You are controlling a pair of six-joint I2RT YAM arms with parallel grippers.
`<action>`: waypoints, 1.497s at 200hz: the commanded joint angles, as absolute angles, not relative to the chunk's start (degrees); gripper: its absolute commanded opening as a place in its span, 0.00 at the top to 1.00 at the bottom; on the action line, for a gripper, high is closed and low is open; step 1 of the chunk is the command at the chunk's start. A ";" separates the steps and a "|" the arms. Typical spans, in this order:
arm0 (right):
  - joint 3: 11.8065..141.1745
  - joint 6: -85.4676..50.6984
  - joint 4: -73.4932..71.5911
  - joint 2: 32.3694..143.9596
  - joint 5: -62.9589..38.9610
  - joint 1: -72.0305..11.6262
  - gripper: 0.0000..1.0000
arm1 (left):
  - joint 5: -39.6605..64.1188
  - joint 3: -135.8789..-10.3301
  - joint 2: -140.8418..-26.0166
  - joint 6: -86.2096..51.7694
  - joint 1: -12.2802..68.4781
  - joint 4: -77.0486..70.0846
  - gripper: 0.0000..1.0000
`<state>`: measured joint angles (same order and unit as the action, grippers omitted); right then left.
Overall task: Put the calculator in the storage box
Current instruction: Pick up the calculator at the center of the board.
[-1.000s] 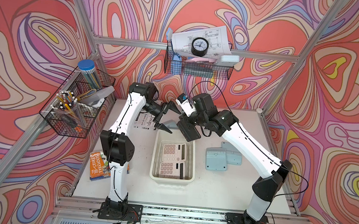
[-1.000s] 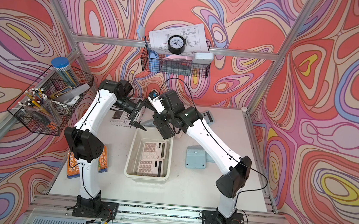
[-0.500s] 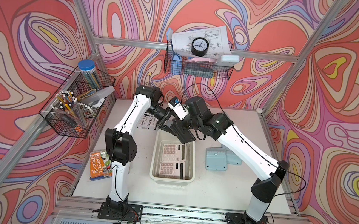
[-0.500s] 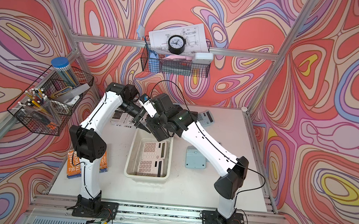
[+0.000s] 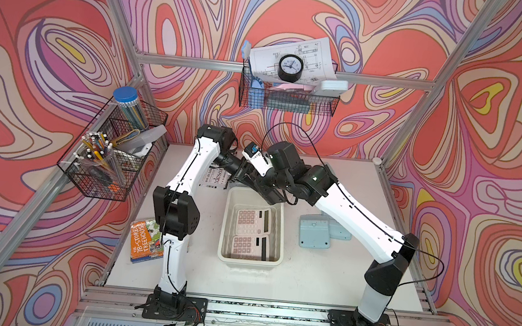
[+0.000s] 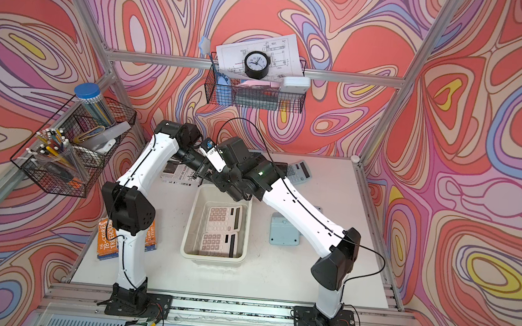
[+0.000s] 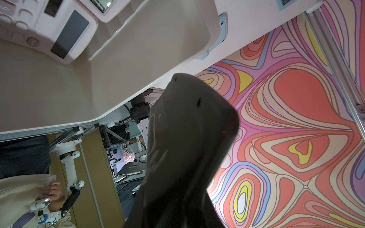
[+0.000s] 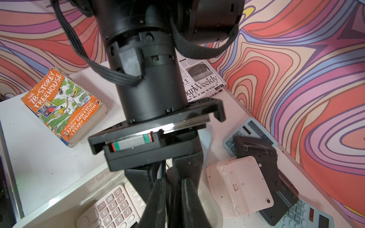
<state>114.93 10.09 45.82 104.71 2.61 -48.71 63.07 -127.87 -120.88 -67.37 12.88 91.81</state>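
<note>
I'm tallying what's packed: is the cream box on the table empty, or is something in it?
Not empty. Two pink calculators lie face up inside the box, keys showing in both top views.

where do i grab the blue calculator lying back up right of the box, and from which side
From straight above, likely: the blue calculator lies back up, with only its right edge lifted. Close the jaws on its near and far edges, which look free; its right edge rests on a second blue one.
</note>
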 commanded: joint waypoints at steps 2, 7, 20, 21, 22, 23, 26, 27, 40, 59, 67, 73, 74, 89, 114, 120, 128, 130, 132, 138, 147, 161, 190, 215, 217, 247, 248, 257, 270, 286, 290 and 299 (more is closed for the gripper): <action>115.36 8.07 42.55 104.46 3.26 -48.34 0.85 | 62.84 -129.41 -122.41 -65.72 13.18 94.07 0.88; 115.38 7.75 42.73 104.35 3.54 -48.37 0.78 | 62.74 -129.55 -122.46 -65.70 13.18 94.04 0.89; 115.49 6.00 43.34 104.05 4.22 -48.38 0.54 | 62.38 -129.86 -122.53 -65.77 13.11 94.01 0.90; 115.49 5.72 43.34 104.01 4.30 -48.40 0.51 | 62.35 -129.88 -122.53 -65.80 13.10 93.98 0.91; 115.49 5.59 43.47 104.04 4.44 -48.37 0.50 | 62.29 -129.89 -122.52 -65.82 13.10 93.92 0.91; 115.53 5.43 43.53 104.01 4.55 -48.36 0.48 | 62.21 -129.90 -122.52 -65.82 13.10 93.90 0.91; 115.58 4.89 43.70 103.81 4.93 -48.39 0.43 | 62.08 -129.96 -122.56 -65.83 13.10 93.74 0.92; 115.62 4.77 43.82 103.76 5.06 -48.41 0.42 | 62.07 -129.97 -122.54 -65.83 13.14 93.67 0.93; 115.83 2.48 44.93 102.92 6.00 -48.41 0.30 | 60.86 -130.37 -122.35 -66.45 12.96 91.92 0.96; 115.93 -2.06 46.49 101.87 7.03 -47.95 0.14 | 58.64 -129.89 -121.09 -68.95 12.83 87.22 0.95; 115.93 -4.48 47.06 100.60 7.21 -47.49 0.07 | 57.93 -129.57 -120.49 -70.11 12.83 84.75 0.95; 115.93 -6.26 47.40 99.69 7.29 -46.96 0.03 | 57.35 -129.39 -120.02 -70.80 12.83 83.18 0.94; 115.88 -6.60 47.47 99.59 7.29 -46.90 0.02 | 57.20 -129.38 -119.91 -70.91 12.83 82.81 0.94; 116.20 -11.32 48.85 98.54 5.82 -44.59 0.02 | 55.08 -128.37 -118.62 -72.77 12.72 79.06 0.94; 117.61 -20.83 51.68 97.72 -0.17 -38.95 0.02 | 51.19 -121.38 -114.12 -77.49 12.74 67.90 0.94; 117.32 -23.04 51.88 97.36 -2.42 -37.41 0.02 | 50.55 -118.30 -112.45 -79.45 12.68 63.64 0.94; 116.65 -25.92 51.79 96.77 -5.05 -35.63 0.02 | 49.52 -113.58 -109.93 -82.41 12.73 56.95 0.94; 116.42 -26.83 51.77 96.64 -5.68 -35.21 0.02 | 49.27 -112.29 -109.24 -83.03 12.74 55.57 0.94; 116.14 -27.51 51.70 96.47 -6.43 -34.62 0.02 | 48.95 -110.97 -108.50 -84.06 12.70 53.55 0.94; 115.08 -29.81 51.40 95.97 -8.49 -33.42 0.02 | 47.84 -107.02 -106.52 -86.82 12.74 47.05 0.94; 112.62 -33.54 50.56 95.01 -11.88 -31.22 0.02 | 45.13 -101.73 -103.36 -90.22 12.91 38.34 0.94; 107.29 -40.06 48.75 93.37 -17.68 -27.44 0.02 | 40.49 -93.81 -98.80 -94.25 13.17 27.19 0.93; 91.73 -53.25 36.25 87.15 -27.55 -21.26 0.02 | 33.39 -83.94 -92.80 -97.60 13.63 14.58 0.91; 81.74 -65.45 26.90 84.80 -31.60 -18.56 0.05 | 28.67 -78.14 -89.44 -100.00 14.86 5.46 0.90; 81.32 -66.22 26.30 84.81 -31.96 -18.50 0.06 | 28.35 -77.87 -89.27 -100.10 15.03 5.12 0.90; 75.49 -78.08 13.20 84.74 -33.17 -18.46 0.08 | 24.72 -74.55 -87.62 -100.63 16.97 -1.05 0.90; 75.32 -78.50 12.80 84.73 -33.06 -18.46 0.08 | 24.66 -74.45 -87.58 -100.63 17.01 -1.18 0.90; 73.94 -81.99 9.77 84.64 -32.18 -18.50 0.09 | 24.22 -73.57 -87.49 -100.78 17.54 -2.63 0.91; 72.21 -86.54 5.84 84.95 -31.15 -18.71 0.11 | 23.66 -72.40 -87.34 -101.27 18.40 -4.37 0.91; 71.14 -90.54 2.49 85.57 -29.53 -19.22 0.14 | 23.23 -71.83 -87.28 -100.95 19.33 -5.31 0.92; 71.11 -91.26 1.88 85.77 -29.19 -19.48 0.15 | 22.98 -71.76 -87.22 -100.86 19.62 -5.42 0.92; 71.21 -92.72 0.85 86.40 -28.45 -20.00 0.17 | 22.84 -71.50 -87.11 -100.66 20.01 -5.83 0.92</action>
